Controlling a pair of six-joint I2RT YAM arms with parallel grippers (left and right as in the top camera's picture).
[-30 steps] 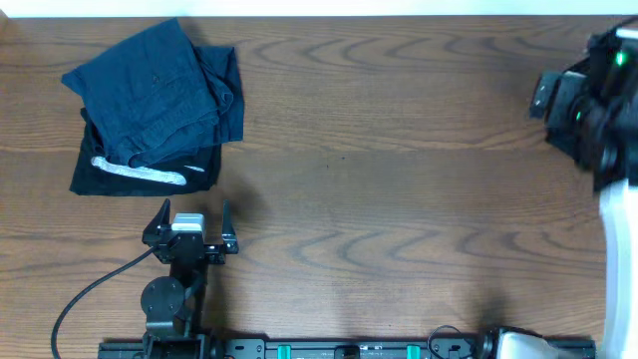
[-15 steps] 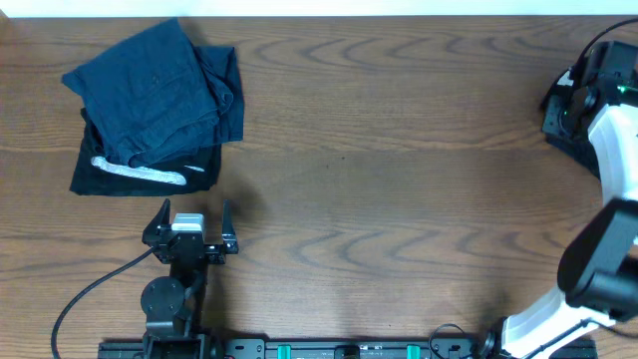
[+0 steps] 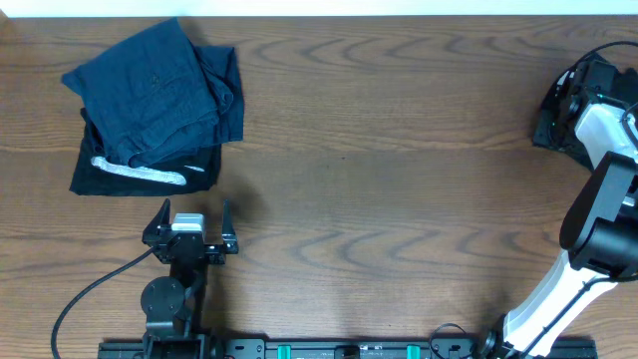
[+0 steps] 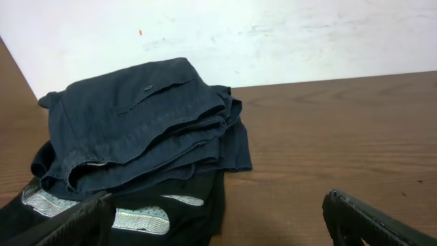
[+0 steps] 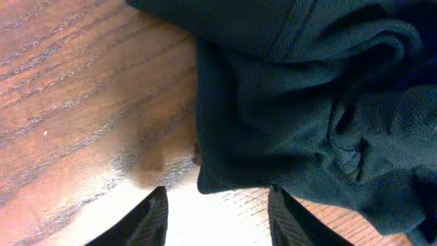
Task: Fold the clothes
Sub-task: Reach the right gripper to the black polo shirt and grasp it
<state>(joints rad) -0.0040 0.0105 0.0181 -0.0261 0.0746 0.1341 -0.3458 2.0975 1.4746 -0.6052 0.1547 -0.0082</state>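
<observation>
You have barely begun: the black top (image 5: pixel 307 102) lies crumpled and unfolded (no flat panel, no crease set) at the far end of the surface (image 3: pixel 399 199) from the navy pile (image 3: pixel 155 95). Your right end effector (image 5: pixel 218 198) hovers at its hem, fingers apart, gripping nothing. The left end effector (image 3: pixel 194 209) sits near the navy pile, spread wide and empty. Spreading and every fold are left to do.

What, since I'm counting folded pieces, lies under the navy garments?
A black folded piece with a silvery stripe, its front edge showing; the rest, and anything beneath, is covered.
</observation>
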